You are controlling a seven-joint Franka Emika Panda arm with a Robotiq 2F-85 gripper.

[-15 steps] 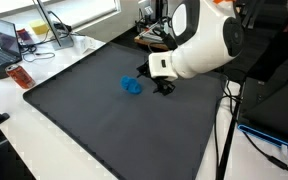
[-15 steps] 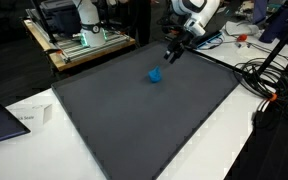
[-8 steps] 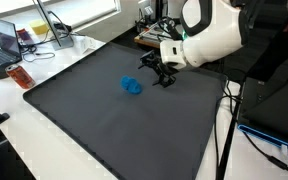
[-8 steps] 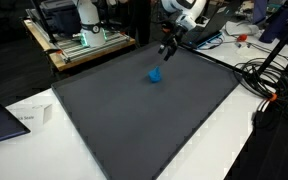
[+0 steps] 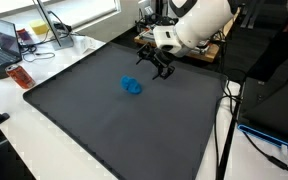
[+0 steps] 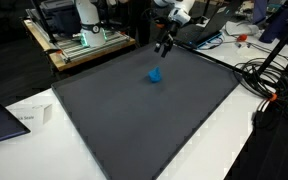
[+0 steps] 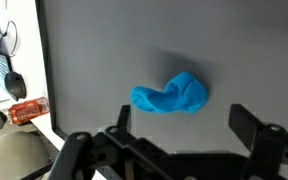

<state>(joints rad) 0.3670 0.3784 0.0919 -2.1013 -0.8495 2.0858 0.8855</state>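
The hand (image 5: 154, 70) hangs wide open and empty over the dark mat (image 5: 104, 125). The crumpled blue cloth (image 7: 171, 96) lies below and slightly ahead of it, framed by the jaws. Centre over its bulk, descend straight, then close.

My arm (image 5: 199, 20) is bulky, rounded, glossy white; my gripper (image 5: 154, 72) is black, with two slim jointed fingers (image 7: 252, 128).

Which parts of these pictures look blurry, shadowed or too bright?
Wrist view: the blue crumpled cloth is fairly sharp, faint shadow above it; the gripper near the lens is dark and blurred. In an exterior view the window is blown out.
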